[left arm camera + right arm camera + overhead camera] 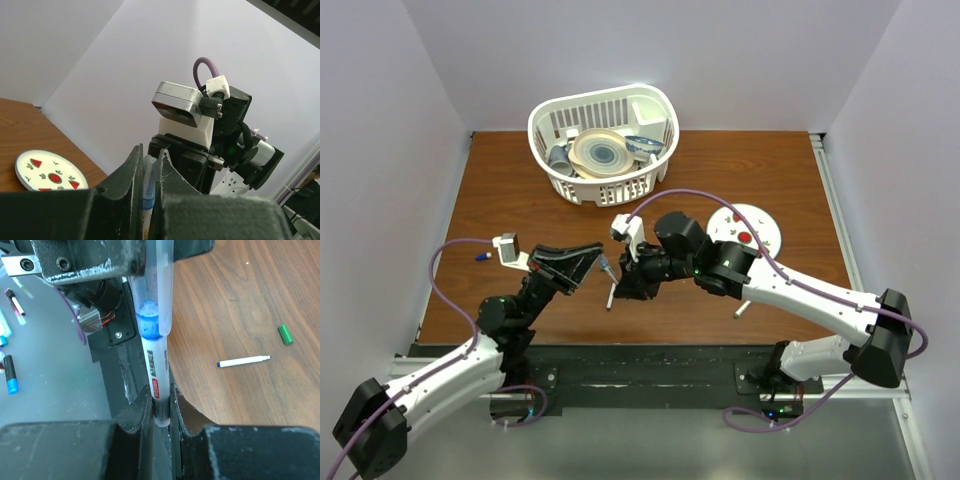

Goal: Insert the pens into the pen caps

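Observation:
My left gripper [596,259] is shut on a translucent blue pen cap [148,175], with its fingertips [134,165] pressed to both sides. A white pen [156,365] has its blue tip end inside that cap [156,305]. My right gripper [161,409] is shut on the pen's dark rear end. Both grippers meet above the table's near middle, with the right gripper [619,284] just right of the left one. Another white pen [243,361] with a blue end lies on the table, and a green cap [285,334] lies beyond it. A purple cap is out of view.
A white basket [535,128] holding dishes stands at the back. A white plate [767,222] with red marks lies right of centre, partly under my right arm. A thin white stick [742,308] lies by the right forearm. Loose markers [10,375] lie below the table edge.

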You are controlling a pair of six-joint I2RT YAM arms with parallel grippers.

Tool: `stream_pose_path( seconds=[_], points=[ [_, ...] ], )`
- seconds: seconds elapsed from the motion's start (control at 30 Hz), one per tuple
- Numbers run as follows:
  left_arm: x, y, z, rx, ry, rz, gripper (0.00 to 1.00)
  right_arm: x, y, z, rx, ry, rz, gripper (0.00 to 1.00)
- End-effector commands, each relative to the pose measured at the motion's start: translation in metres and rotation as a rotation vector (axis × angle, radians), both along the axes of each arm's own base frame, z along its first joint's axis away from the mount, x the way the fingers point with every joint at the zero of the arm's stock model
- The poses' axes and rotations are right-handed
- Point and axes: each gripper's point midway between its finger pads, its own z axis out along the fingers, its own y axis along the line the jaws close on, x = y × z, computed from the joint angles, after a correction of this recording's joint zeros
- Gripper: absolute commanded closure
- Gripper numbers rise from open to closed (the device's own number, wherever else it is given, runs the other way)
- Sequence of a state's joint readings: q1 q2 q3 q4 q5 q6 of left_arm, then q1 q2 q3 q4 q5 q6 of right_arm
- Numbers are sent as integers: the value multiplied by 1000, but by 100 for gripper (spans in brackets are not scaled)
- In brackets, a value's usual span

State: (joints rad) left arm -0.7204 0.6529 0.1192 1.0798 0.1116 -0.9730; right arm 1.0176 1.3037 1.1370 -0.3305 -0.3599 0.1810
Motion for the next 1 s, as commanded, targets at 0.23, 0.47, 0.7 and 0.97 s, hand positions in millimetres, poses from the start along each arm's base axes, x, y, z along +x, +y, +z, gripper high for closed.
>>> stream_pose_path(
  seconds=[0.23,0.47,0.7,0.97],
  points=[
    [-101,-57,-98,348,133,-612,100,72,-5,288,813,-582,-193,100],
    [-87,-56,-80,416,107,-515,100,73,-18,278,779,-576,-228,100],
    [-56,-58,-51,428,131,-364,100,61,-21,185,659,-395,-217,100],
    [-12,-68,-35,445,203,-207,100,43,-49,80,451,-158,-298,68]
  ],
)
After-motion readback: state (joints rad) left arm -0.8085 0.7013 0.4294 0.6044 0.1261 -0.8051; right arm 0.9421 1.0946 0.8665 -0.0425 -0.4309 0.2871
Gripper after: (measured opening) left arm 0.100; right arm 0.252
